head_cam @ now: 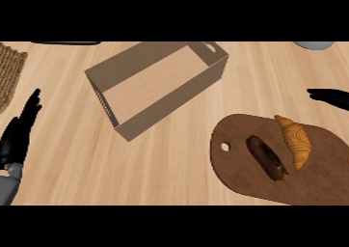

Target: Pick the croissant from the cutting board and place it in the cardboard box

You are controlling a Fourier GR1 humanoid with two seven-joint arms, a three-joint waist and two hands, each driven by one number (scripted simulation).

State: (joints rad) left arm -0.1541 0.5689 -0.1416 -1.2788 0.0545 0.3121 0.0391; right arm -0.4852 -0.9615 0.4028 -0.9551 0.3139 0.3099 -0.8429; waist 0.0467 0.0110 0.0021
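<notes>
**Wood, card and weave**

I see a pale, smooth wood-grain counter (177, 159), a darker matt wooden cutting board (319, 178), a matt brown cardboard box (159, 82), a rough woven mat (5, 72), and a golden croissant (296, 140) with ridged crust.

Black hand (17, 132), grey forearm (3, 188)

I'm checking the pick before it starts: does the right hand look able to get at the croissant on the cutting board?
Probably yes. The right hand shows open at the right edge, just above the croissant, with only bare counter and cutting board between them.
</notes>
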